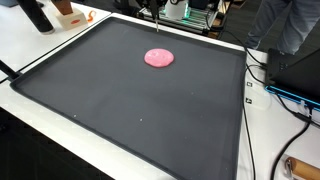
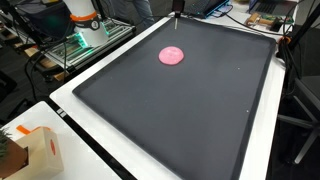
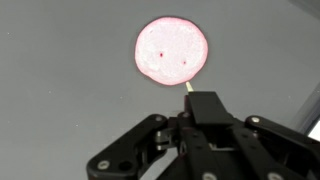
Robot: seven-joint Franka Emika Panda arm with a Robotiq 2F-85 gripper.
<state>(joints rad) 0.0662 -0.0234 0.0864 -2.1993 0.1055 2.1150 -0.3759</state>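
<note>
My fingers (image 3: pixel 205 104) fill the bottom of the wrist view, nearly closed, with a thin pale sliver (image 3: pixel 187 89) poking out beside their tip; it is a thin stick held between them. Just ahead, slightly off to one side and clear of me, the pink disc (image 3: pixel 172 49) lies flat on the dark mat (image 3: pixel 60 100). It is round, so it has no long axis.

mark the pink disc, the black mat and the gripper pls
pink disc (image 3: pixel 173 48): wrist view, centre of its face.
black mat (image 1: pixel 130 110): an exterior view, bare middle area.
gripper (image 3: pixel 206 98): wrist view, front end of its fingers.
</note>
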